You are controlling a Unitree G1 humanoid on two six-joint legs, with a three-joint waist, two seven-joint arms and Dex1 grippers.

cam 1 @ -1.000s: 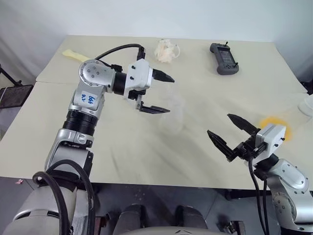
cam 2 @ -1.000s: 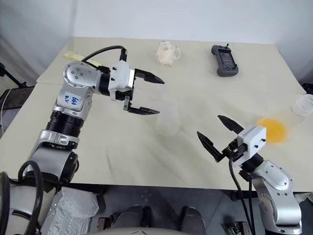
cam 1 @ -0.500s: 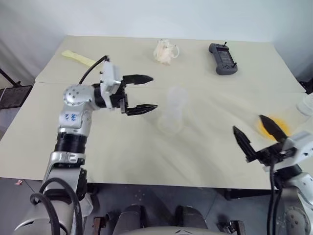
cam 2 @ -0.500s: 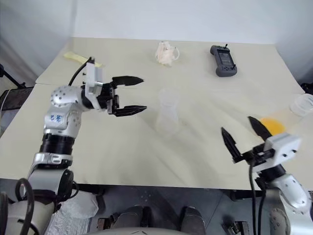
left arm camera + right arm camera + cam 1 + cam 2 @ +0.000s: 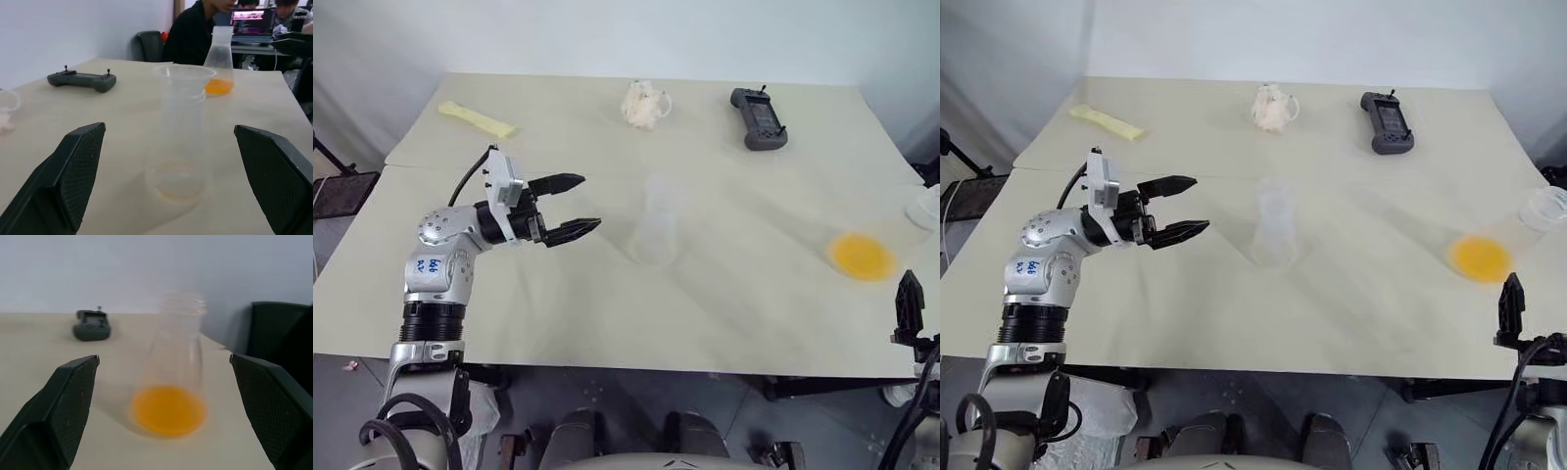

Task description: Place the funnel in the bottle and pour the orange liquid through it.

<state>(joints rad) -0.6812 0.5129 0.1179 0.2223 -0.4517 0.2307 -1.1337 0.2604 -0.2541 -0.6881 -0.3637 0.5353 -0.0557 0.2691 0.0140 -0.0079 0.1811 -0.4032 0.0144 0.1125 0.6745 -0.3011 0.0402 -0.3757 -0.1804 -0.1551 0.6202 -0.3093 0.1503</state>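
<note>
Cream table (image 5: 724,304) | clear conical flask-shaped bottle (image 5: 658,223) upright mid-table, neck up, clear funnel (image 5: 184,81) seated in mouth | orange liquid (image 5: 862,256) in second flask, right edge, outline faint | left claw (image 5: 570,207) spread, empty | right claw (image 5: 161,406) spread, empty

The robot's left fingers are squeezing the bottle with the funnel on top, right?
Not quite. The left fingers are open and apart from the bottle with the funnel on top, only pointing toward it. The left eye view shows bare table between them.
</note>
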